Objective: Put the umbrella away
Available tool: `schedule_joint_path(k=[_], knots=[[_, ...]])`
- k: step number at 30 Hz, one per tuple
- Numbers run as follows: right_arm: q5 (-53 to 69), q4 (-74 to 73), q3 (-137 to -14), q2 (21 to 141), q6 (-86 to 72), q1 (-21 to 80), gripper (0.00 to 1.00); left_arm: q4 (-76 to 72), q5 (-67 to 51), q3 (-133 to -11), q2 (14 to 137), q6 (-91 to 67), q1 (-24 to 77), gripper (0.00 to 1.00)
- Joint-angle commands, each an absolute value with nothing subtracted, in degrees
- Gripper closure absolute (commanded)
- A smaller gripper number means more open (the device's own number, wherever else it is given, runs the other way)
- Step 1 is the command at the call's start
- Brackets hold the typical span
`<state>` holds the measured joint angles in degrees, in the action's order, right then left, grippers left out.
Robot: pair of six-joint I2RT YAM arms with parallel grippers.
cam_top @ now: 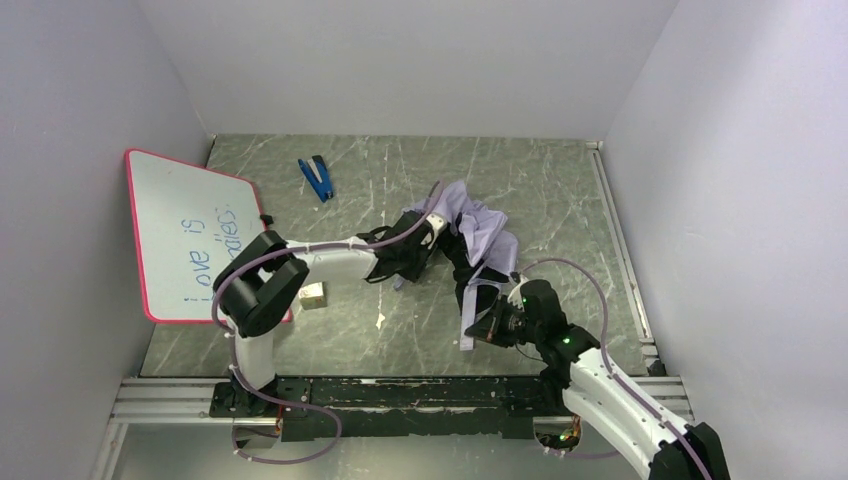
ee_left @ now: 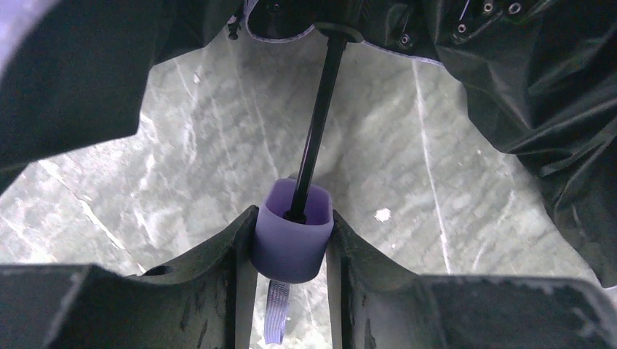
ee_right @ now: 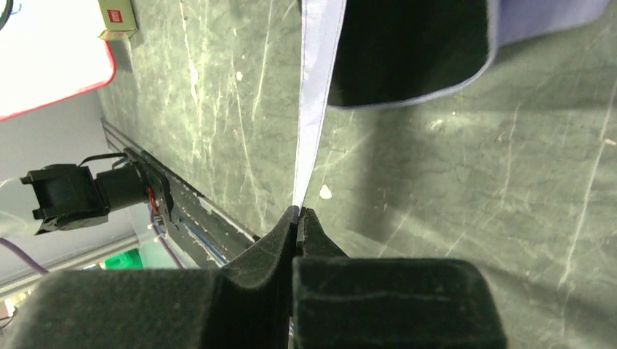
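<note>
As the umbrella [cam_top: 482, 228] is held, the whiteboard [cam_top: 180, 215] reads "love is"

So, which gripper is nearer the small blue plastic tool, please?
Left. The left gripper is just right of the tool, toward the bases; the right gripper is farther right and nearer the bases.

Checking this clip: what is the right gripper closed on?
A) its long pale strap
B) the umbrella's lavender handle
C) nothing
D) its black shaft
A: the right wrist view shows the right gripper with its jaws shut on the strap, which runs up to the umbrella; the lavender handle sits in the left gripper instead.
</note>
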<state>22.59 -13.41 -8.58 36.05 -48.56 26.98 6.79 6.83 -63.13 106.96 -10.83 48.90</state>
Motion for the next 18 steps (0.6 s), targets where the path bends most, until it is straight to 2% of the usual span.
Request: schedule_joint_path(k=[1, 9, 18], knots=[[25.3, -20.1, -11.7, 34.5, -46.9, 27.2, 1.0, 8.6, 9.1, -66.3, 109.0, -9.1, 46.8, 0.79], [22.6, -29.9, -23.6, 31.5, -45.4, 27.3, 1.0, 10.1, 9.7, -70.1, 110.9, -5.3, 44.4, 0.87], [19.1, -36.4, -40.6, 34.5, -43.3, 27.2, 1.0, 9.9, 9.1, -71.6, 111.4, -2.5, 43.2, 0.89]])
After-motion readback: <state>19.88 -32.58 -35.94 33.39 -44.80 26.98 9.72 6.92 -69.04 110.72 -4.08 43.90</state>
